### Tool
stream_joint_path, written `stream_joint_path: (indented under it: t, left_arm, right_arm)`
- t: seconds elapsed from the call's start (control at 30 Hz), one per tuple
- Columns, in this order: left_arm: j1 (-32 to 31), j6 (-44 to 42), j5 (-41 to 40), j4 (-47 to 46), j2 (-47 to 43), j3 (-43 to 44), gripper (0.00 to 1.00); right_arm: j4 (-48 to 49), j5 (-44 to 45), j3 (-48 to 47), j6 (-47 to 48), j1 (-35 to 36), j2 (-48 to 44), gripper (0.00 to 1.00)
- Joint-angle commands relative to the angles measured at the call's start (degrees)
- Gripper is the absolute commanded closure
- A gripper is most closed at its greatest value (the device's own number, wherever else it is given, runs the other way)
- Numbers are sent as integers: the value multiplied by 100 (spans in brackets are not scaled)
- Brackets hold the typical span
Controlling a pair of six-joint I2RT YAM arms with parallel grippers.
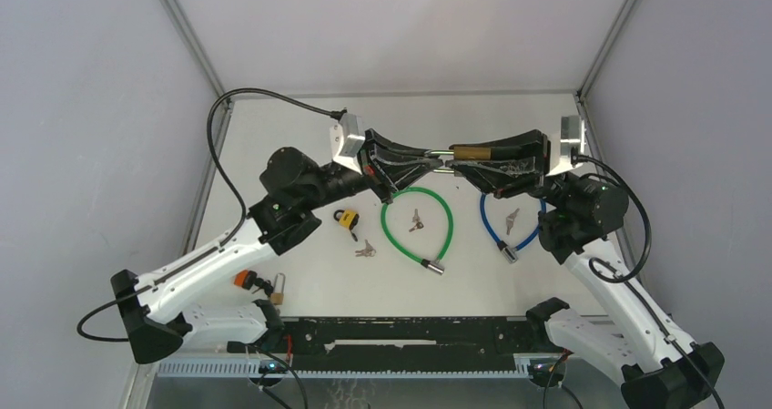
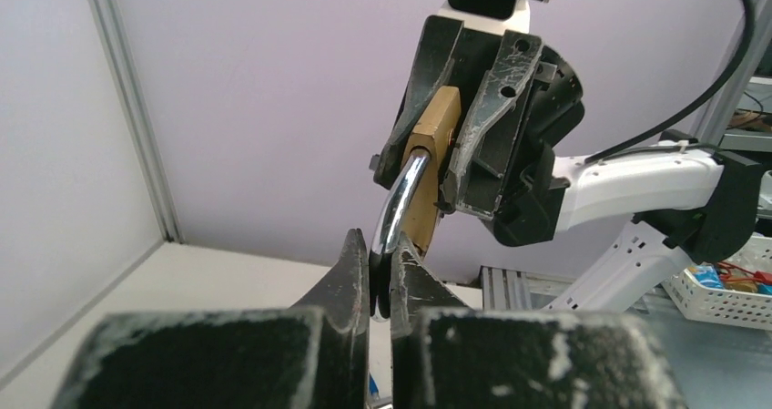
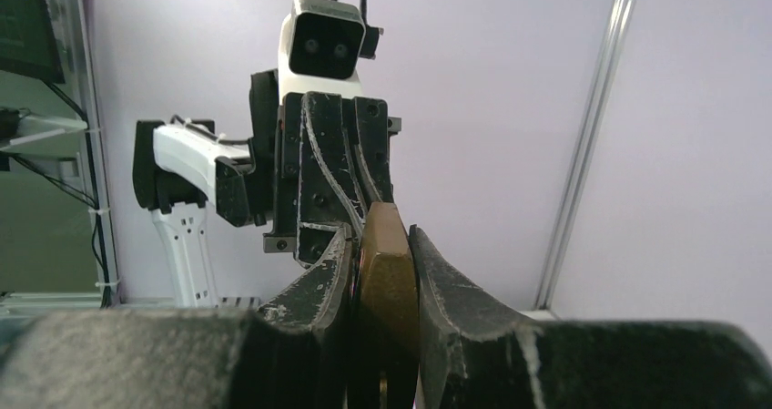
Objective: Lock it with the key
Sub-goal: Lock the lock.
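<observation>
A brass padlock [image 1: 472,153] is held in the air between both grippers, above the table's back half. My right gripper [image 1: 475,159] is shut on its brass body [image 3: 387,281]. My left gripper [image 1: 431,160] is shut on its silver shackle [image 2: 401,204], whose lower end sits between my fingertips [image 2: 357,268]. In the left wrist view the brass body [image 2: 433,131] sits between the right gripper's fingers [image 2: 487,108]. Small keys [image 1: 365,250] lie on the table below, apart from both grippers. The padlock's keyhole is hidden.
On the table lie a green cable lock [image 1: 449,222] with keys [image 1: 416,219] inside its loop, a blue cable lock [image 1: 492,229] with keys [image 1: 512,219], a small black and yellow padlock [image 1: 347,219], and an orange piece [image 1: 244,279] beside a small brass lock [image 1: 277,287].
</observation>
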State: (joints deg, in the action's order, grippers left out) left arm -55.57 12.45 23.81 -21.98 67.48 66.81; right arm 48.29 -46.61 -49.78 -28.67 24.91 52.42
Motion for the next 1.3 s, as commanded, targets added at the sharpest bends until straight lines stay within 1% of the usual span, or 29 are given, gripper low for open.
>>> stream_joint_path:
  t: [0.0, 0.07, 0.17, 0.23, 0.33, 0.43, 0.53, 0.63, 0.73, 0.8, 0.87, 0.97, 1.1, 1.17, 1.27]
  left_arm:
    - [-1166, 335, 2025, 143, 466, 373, 100]
    - [-1188, 67, 2139, 732, 552, 433, 100]
    - [-1172, -91, 2579, 1377, 758, 687, 100]
    - [-1123, -222, 2784, 1673, 852, 856, 100]
    - [-1094, -348, 2850, 1929, 910, 974, 100]
    - [-1142, -545, 2747, 1943, 969, 1074, 100]
    - [-1305, -766, 2368, 2157, 1138, 1337, 100]
    - [-1337, -494, 2375, 2163, 1300, 1436, 100]
    - [-1342, -404, 2372, 2469, 1415, 1498, 100]
    - [-1366, -638, 2318, 2731, 1475, 1582, 100]
    - [-1362, -1083, 2100, 3229, 1532, 1689, 100]
    - [-1303, -1688, 1854, 3818, 1496, 1790, 100]
    - [-1307, -2509, 1750, 4869, 1506, 2092, 100]
    - [-1307, -2656, 1715, 5252, 1528, 2185, 100]
    - [-1376, -2469, 1832, 5059, 1573, 2216, 100]
  right_arm:
    - [-641, 633, 210, 371, 295, 849, 100]
    - [-643, 709, 147, 373, 316, 850, 100]
    - [-633, 750, -28, 398, 382, 912, 100]
    - [-606, 717, -171, 389, 418, 980, 100]
    - [-623, 726, -373, 425, 490, 1055, 100]
    - [-769, 849, -461, 588, 620, 1122, 100]
    - [-679, 942, -430, 584, 731, 1281, 100]
    - [-445, 992, -414, 475, 771, 1376, 100]
    - [-363, 1117, -458, 485, 765, 1320, 100]
    - [-390, 1135, -565, 489, 776, 1326, 100]
    - [-430, 1103, -650, 500, 788, 1316, 100]
    - [-784, 1070, -708, 691, 764, 1122, 100]
    - [-1043, 1038, -709, 797, 625, 862, 100]
    - [-1129, 1049, -751, 829, 568, 756, 100]
    - [-1209, 1034, -887, 888, 558, 791, 100]
